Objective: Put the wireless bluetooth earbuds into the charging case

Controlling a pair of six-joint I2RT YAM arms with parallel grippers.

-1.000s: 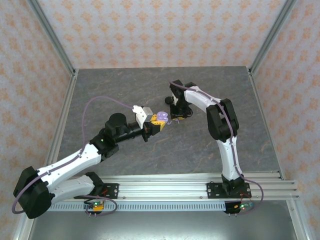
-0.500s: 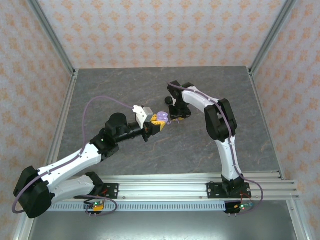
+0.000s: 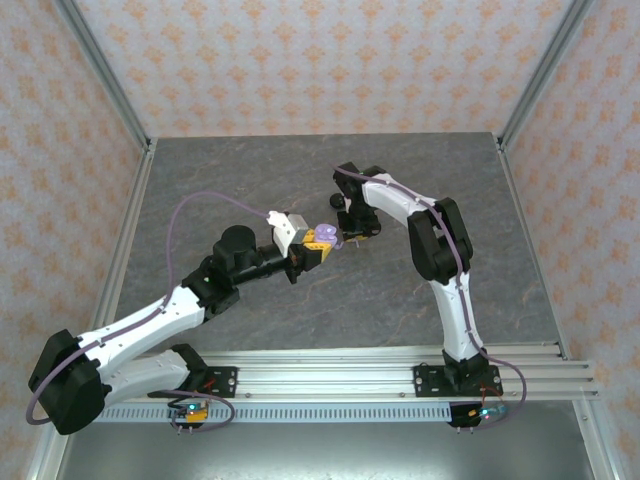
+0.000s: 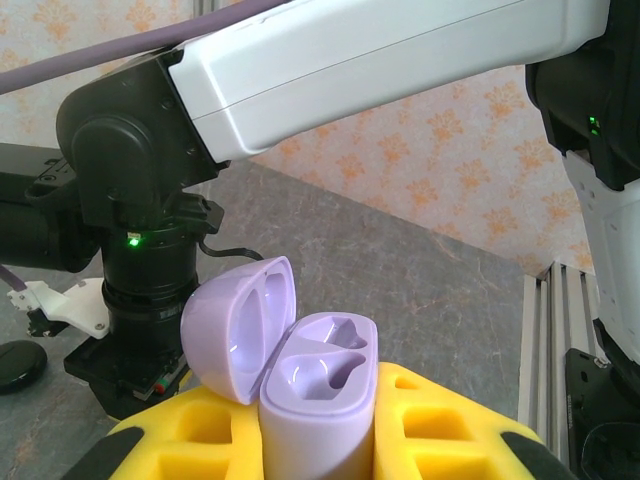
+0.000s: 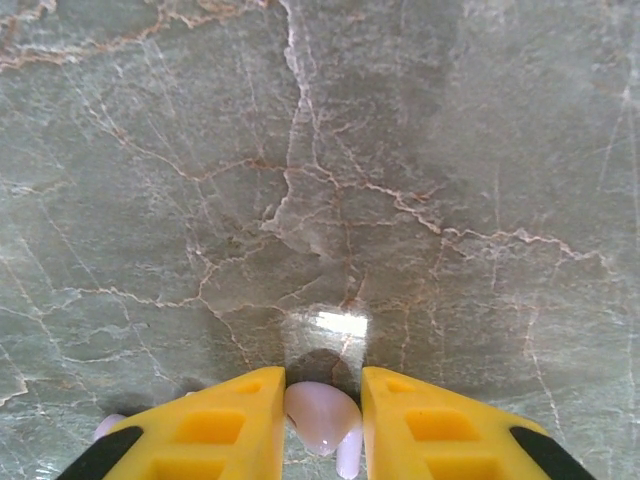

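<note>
Right jaws closed onto lavender earbud (image 5: 318,415); left wrist shows case (image 4: 320,410) open.

The charging case (image 4: 318,410) is glossy pale lavender, lid and body alike. The left gripper (image 4: 320,432) around it has yellow fingers (image 4: 440,415) edged in black. Behind the charging case, the right arm (image 4: 400,50) is white with black joints, one lit by a green light (image 4: 133,240). The table (image 4: 450,290) beneath is grey marble with pale veins, some rust-brown. The walls (image 3: 320,60) are cream with an orange floral repeat. The right gripper (image 5: 323,400) is also yellow and black, its earbud (image 5: 318,415) pale lavender. Left of the case, a cable (image 3: 205,200) is purple.
</note>
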